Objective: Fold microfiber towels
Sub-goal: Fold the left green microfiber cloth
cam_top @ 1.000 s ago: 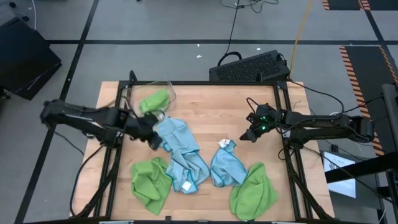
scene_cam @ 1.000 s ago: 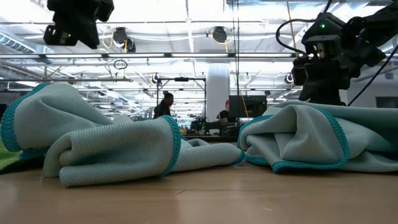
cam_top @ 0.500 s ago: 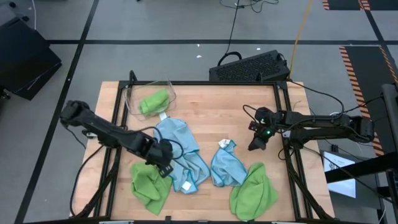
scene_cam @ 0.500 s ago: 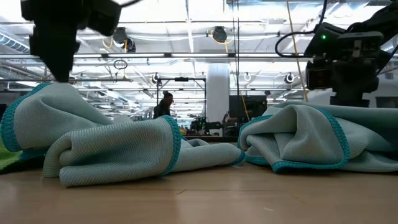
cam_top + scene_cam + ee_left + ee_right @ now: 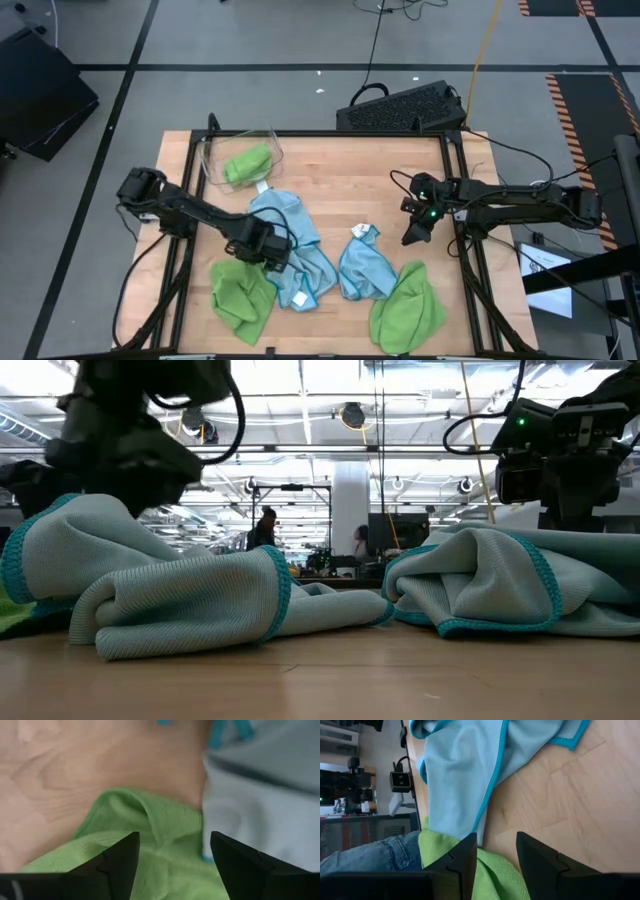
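Note:
Several microfiber towels lie crumpled on the wooden table. Light blue ones are at the middle (image 5: 285,222) and near middle (image 5: 362,268). Lime green ones lie near left (image 5: 242,295) and near right (image 5: 407,305). Another green one (image 5: 248,162) sits in the clear bin (image 5: 212,150). My left gripper (image 5: 266,250) stands open over the near-left green towel's edge (image 5: 150,825), beside a blue towel (image 5: 260,810); I cannot tell whether it touches. My right gripper (image 5: 414,232) hovers open at the right, with nothing between its fingers (image 5: 465,857).
A black box-like case lies beyond the table's far edge. Black frame rails run along the table's left and right sides. Bare wood shows at the far middle (image 5: 350,165). A person's jeans leg (image 5: 370,855) shows past the table in the right wrist view.
My left gripper has swung from beside the bin toward the table's near edge and a little right, coming down over the seam between the blue and the near-left green towel. My right gripper has shifted slightly toward the near edge. The towels lie as before.

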